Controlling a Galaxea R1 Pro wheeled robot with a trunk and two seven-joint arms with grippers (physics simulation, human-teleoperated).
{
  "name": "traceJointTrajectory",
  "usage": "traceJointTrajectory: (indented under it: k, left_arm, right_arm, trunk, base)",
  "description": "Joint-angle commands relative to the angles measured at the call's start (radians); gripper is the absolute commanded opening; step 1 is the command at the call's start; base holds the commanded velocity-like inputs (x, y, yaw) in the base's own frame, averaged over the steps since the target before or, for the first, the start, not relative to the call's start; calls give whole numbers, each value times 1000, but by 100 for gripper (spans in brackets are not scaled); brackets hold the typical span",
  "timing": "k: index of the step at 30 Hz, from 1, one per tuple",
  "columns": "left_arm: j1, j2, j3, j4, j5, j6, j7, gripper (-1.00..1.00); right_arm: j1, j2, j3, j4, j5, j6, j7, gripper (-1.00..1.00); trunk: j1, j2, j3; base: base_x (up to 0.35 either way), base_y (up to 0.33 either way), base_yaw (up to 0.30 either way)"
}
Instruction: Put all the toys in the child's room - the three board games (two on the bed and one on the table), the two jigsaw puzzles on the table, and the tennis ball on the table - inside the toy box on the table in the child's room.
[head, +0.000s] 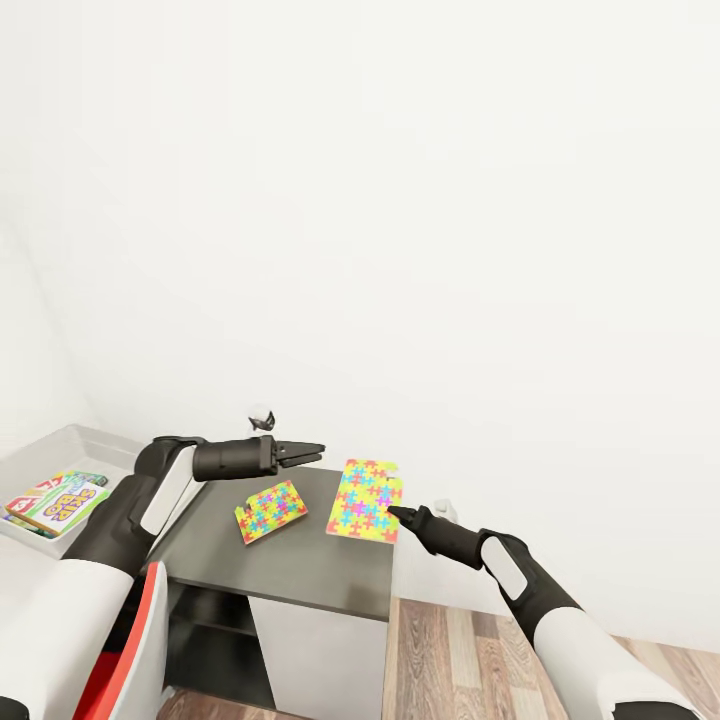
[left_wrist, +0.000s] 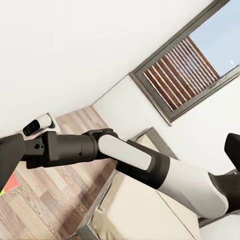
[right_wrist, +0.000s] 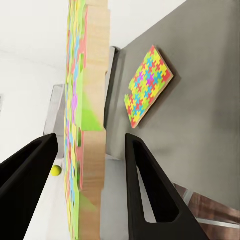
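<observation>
We see two multicoloured jigsaw puzzles: smaller puzzle centre-left on the dark cabinet top (head: 290, 560), tilted; larger puzzle (head: 366, 499) beside it, held up by the right gripper. Grey toy box (head: 70, 440), far left, holds a board game (head: 58, 502).

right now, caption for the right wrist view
Right gripper holding up a jigsaw puzzle by its edge, second puzzle flat on the dark cabinet top.

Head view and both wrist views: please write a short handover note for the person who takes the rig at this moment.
Right pincer: closed on the edge of the larger jigsaw puzzle, holding it up.
Left pincer: looks open and empty, above the dark grey cabinet top.
Smaller jigsaw puzzle lies on the cabinet top.
Toy box already holds board games.
Tennis ball shows small past the puzzle.
Left: both puzzles and probably the ball go into the box.
</observation>
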Motion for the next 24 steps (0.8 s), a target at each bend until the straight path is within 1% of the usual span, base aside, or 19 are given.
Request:
traceJointTrajectory:
  k: [1,9,19,21,24]
  left_arm:
    - [-1,1,-1,0,2,5,-2,100]
    - [-1,3,12,0,3,5,-3,100]
    - [-1,4,15,-1,3,5,-3,100]
    - [-1,4,15,-1,3,5,-3,100]
    - [-1,8,16,0,1,5,-3,100]
  right_arm:
    - [-1,0,1,0,-8,6,-2,-100]
    - [-1,0,1,-1,-8,6,-2,-100]
    - [-1,0,1,-2,-8,6,1,-100]
    - [-1,0,3,-21,-8,6,0,-100]
    - [-2,-1,4,-95,-8,13,-2,-100]
  trunk:
    - [1,-2,-2]
    - [1,-2,-2]
    - [1,-2,-2]
    - [1,-2,-2]
    - [1,-2,-2]
  base:
    - [0,0,0]
    - [0,0,0]
    - [0,0,0]
    - [0,0,0]
    - [0,0,0]
